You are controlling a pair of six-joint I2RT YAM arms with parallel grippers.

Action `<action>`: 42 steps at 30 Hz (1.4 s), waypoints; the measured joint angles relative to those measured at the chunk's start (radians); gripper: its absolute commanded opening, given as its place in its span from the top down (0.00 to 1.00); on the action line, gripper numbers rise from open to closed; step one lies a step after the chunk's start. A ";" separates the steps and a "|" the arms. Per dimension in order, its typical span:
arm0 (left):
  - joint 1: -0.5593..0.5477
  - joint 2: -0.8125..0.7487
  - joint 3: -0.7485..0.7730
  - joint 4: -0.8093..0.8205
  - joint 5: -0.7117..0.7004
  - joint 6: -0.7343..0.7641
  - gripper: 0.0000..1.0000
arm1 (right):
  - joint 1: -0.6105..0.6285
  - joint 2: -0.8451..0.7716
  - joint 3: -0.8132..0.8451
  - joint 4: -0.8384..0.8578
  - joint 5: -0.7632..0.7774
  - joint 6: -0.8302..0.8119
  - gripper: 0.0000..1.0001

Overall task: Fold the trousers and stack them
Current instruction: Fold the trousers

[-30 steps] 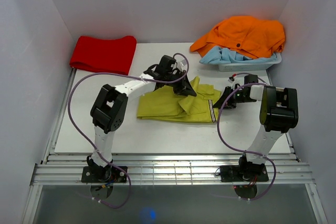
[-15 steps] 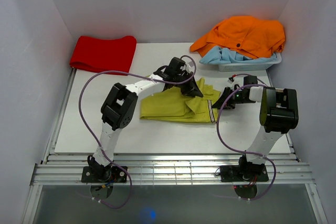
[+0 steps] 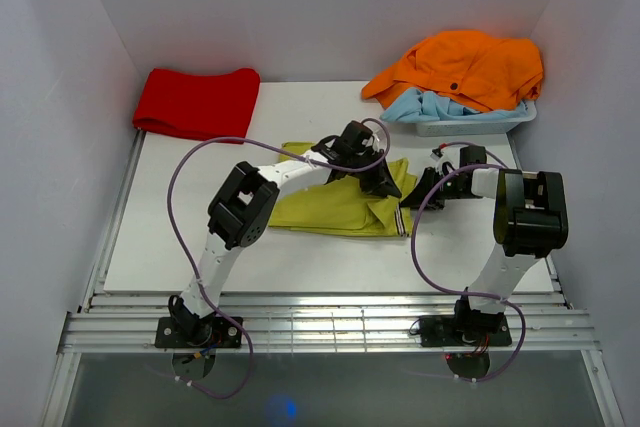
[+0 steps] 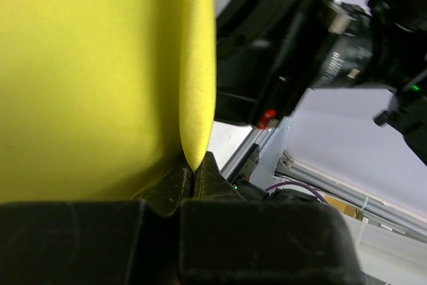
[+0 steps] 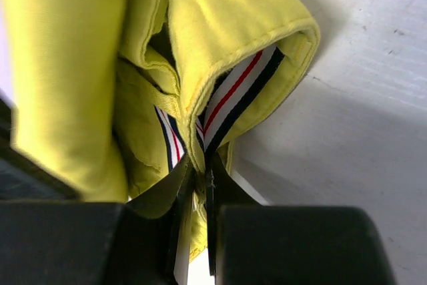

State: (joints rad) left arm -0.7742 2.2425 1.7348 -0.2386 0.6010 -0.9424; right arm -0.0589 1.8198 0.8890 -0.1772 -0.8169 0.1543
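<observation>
On the white table [image 3: 300, 257] between white walls [image 3: 300, 7], the left gripper [image 4: 193, 173] pinches a fold of the trousers [image 3: 335, 205] spread beneath it, and the right gripper [image 5: 200, 179] just beside it is clamped on their striped waistband [image 5: 233, 101].

Top view: left tool [image 3: 382, 183] hides the trousers' [image 3: 335, 209] upper right part, and its tips are too small to tell apart. Same for right tool [image 3: 420, 192]. Left wrist view: trousers cut off top and left, dark hardware [image 4: 300, 45] behind is blurred. Blue garment [image 3: 430, 107] is mostly hidden under orange garment [image 3: 470, 67].
</observation>
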 measured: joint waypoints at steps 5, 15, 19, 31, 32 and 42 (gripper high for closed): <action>-0.003 0.040 0.000 0.010 -0.010 -0.024 0.61 | 0.006 -0.006 -0.005 0.003 0.002 0.008 0.92; -0.004 0.016 -0.013 0.100 0.016 -0.033 0.11 | 0.016 -0.009 -0.002 -0.010 0.003 0.000 0.77; 0.034 -0.069 -0.085 0.087 0.027 -0.006 0.09 | 0.006 -0.035 0.011 -0.064 0.022 -0.038 0.57; 0.381 -0.469 -0.352 0.039 0.174 0.350 0.07 | -0.113 -0.094 0.299 -0.407 0.024 -0.341 0.23; 0.414 -0.491 -0.370 0.037 0.220 0.381 0.11 | -0.107 -0.105 0.332 -0.428 0.002 -0.353 0.22; 0.595 -0.487 -0.595 0.084 0.489 0.510 0.31 | 0.229 -0.089 0.373 -0.451 -0.166 -0.379 0.31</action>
State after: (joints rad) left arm -0.1787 1.7557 1.1397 -0.1547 1.0904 -0.4328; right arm 0.1696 1.7306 1.2625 -0.6277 -0.9829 -0.2249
